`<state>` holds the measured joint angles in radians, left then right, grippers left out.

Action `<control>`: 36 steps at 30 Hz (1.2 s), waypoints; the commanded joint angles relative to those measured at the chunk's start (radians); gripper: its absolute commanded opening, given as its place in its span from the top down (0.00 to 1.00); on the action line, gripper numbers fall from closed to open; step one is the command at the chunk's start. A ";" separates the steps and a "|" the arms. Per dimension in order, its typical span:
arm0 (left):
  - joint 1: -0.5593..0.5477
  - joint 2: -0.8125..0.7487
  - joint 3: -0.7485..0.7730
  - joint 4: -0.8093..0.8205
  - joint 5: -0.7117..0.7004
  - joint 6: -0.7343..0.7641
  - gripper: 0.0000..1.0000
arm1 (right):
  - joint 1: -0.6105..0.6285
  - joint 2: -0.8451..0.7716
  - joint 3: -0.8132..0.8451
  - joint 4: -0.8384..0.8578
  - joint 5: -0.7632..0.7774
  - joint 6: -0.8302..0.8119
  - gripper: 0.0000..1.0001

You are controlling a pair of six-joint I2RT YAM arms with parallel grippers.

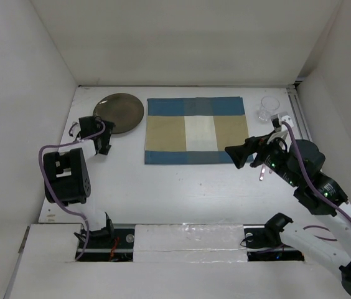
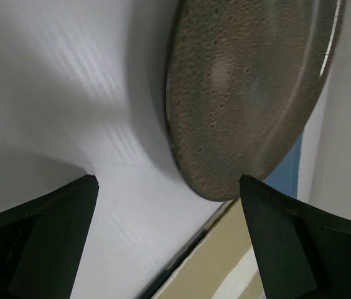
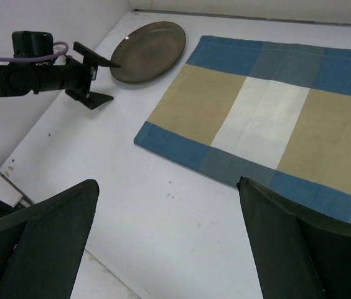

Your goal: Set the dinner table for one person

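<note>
The dinner table (image 1: 182, 187) is a flat white top. A brown round plate (image 1: 118, 113) lies at its back left, beside a blue-and-tan placemat (image 1: 195, 131). My left gripper (image 1: 107, 138) is open and empty, low over the table just in front of the plate. In the left wrist view the plate (image 2: 244, 93) is close ahead of the gripper (image 2: 168, 180), with the placemat's edge (image 2: 238, 261) to the right. My right gripper (image 1: 233, 156) is open and empty above the placemat's near right corner. In the right wrist view the placemat lies ahead of it (image 3: 167, 184).
A clear glass (image 1: 267, 109) stands at the back right, off the placemat. A thin pale item (image 1: 261, 169) lies partly under the right arm; I cannot tell what it is. White walls enclose the table on the left, back and right.
</note>
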<state>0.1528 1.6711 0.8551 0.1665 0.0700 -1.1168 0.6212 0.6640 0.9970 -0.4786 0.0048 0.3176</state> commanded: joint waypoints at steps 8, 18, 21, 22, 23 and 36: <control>0.001 0.180 0.111 0.047 0.004 -0.043 0.28 | -0.005 -0.001 0.000 0.083 -0.042 0.015 0.00; 0.001 0.271 0.156 0.010 0.004 -0.063 1.00 | -0.005 0.017 0.009 0.074 -0.031 0.034 0.00; 0.001 0.224 0.145 0.001 -0.010 -0.072 1.00 | -0.005 0.017 0.020 0.064 -0.031 0.034 0.00; 0.001 0.204 0.136 -0.008 -0.022 -0.072 1.00 | -0.005 0.017 0.020 0.064 -0.020 0.034 0.00; 0.001 0.161 0.147 -0.009 -0.022 -0.058 1.00 | -0.005 0.017 0.029 0.052 -0.020 0.034 0.00; -0.032 -0.108 0.387 -0.191 -0.142 0.012 1.00 | -0.005 -0.030 0.051 -0.031 0.050 0.034 0.00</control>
<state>0.1295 1.6470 1.1576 -0.0616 -0.0547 -1.1225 0.6212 0.6476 1.0050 -0.4950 0.0269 0.3443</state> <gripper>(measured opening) 0.043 0.999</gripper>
